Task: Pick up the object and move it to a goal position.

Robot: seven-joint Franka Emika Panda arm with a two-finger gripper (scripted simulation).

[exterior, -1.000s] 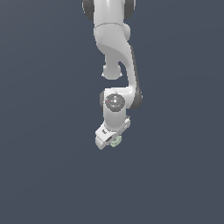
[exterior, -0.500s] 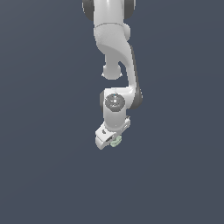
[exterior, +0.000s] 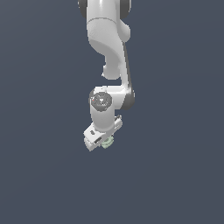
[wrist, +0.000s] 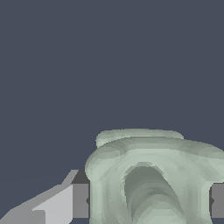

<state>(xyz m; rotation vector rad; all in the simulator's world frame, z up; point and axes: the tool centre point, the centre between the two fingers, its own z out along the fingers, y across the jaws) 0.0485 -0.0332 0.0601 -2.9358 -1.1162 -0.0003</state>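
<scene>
The object [exterior: 107, 141] is a small pale grey-green lump peeking out under the white hand in the exterior view. In the wrist view the object [wrist: 151, 175] fills the space between the two dark finger pads [wrist: 80, 200], which press on its two sides. My gripper [exterior: 105, 142] is shut on it, pointing down from the white arm, near the middle of the exterior view. Most of the object is hidden by the hand in the exterior view. Whether it touches the dark ground I cannot tell.
A plain dark blue-grey surface [exterior: 175, 175] spreads around the arm in both views. The white arm [exterior: 107, 39] comes down from the top of the exterior view.
</scene>
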